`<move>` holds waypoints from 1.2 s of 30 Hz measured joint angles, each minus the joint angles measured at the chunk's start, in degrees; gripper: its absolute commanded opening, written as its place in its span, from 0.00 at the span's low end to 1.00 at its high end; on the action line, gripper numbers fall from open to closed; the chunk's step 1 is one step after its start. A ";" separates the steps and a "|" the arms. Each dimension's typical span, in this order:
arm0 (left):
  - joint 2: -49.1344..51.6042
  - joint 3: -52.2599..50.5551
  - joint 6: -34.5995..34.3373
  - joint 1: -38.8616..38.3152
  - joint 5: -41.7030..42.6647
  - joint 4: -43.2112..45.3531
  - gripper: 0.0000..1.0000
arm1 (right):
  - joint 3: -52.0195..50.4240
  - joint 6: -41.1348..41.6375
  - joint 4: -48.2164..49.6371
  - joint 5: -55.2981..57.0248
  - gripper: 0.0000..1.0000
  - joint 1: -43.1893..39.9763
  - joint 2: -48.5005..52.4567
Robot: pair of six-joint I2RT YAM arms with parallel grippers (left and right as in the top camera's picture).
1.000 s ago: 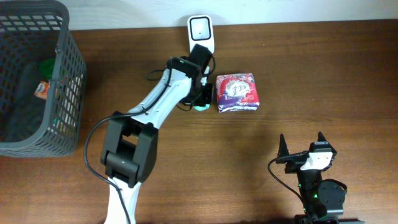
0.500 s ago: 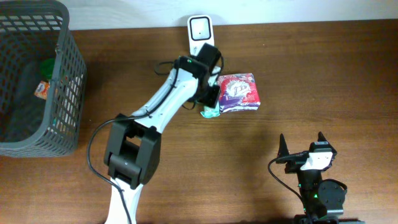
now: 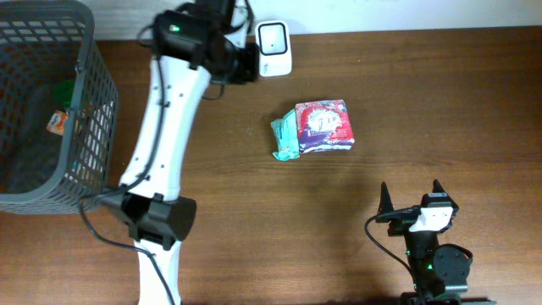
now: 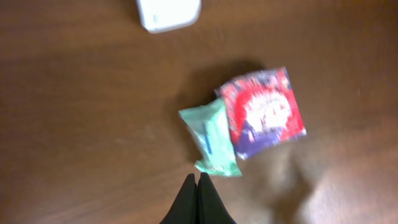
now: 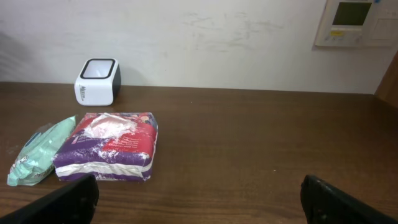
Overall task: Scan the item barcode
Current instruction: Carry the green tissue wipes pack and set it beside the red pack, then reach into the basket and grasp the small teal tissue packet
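R fingers (image 3: pixel 410 191) are standing wide apart w/ nothing betw. them, sitting near the front edge of the desk (image 3: pixel 474 102), right side. Mid-desk, the teal pack (image 3: pixel 286 138) is leaning against the left side of the red-purple pack (image 3: pixel 324 125); bare wood is showing all round the pair. Further back, L fingers (image 4: pixel 198 190) are pressing shut on nothing, hanging above the desk just left of the scanner (image 3: pixel 275 38), which is standing at the back edge by the wall. Far left, a grey basket (image 3: pixel 93 93) is filling that corner, L arm running alongside it.
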 measured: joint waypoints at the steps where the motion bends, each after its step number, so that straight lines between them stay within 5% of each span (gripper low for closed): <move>1: 0.57 -2.75 0.02 -1.49 0.44 1.73 0.00 | 0.00 -0.02 0.00 0.00 0.99 0.00 0.00; 8: 10.86 -17.31 -3.63 -9.20 1.73 14.58 0.00 | 0.00 0.00 0.00 0.02 0.99 0.00 0.00; 18: 16.92 -17.38 -4.96 -9.29 1.73 22.38 0.00 | 0.00 0.00 0.00 0.00 0.99 0.00 0.00; 22: 16.96 -9.53 -4.98 -8.63 1.99 16.68 0.01 | 0.00 0.00 0.00 0.00 0.99 0.00 0.00; 29: 16.92 27.85 -5.42 -1.42 4.09 -2.27 0.25 | 0.00 -0.02 0.00 0.00 0.99 0.00 0.00; 31: 14.03 32.87 -5.49 3.30 4.35 -2.23 0.53 | 0.00 0.00 0.00 0.00 0.99 0.00 -0.02; 32: 12.22 33.11 -5.55 6.01 4.44 -2.16 0.54 | 0.00 0.00 0.00 0.02 0.99 0.00 0.00; 34: 9.01 33.11 -5.62 13.68 4.48 -2.29 0.98 | 0.00 0.00 0.00 0.02 0.99 0.00 0.00; 36: 6.82 33.11 -5.62 21.27 4.48 -2.80 0.99 | 0.00 0.02 0.00 0.00 0.99 0.00 0.00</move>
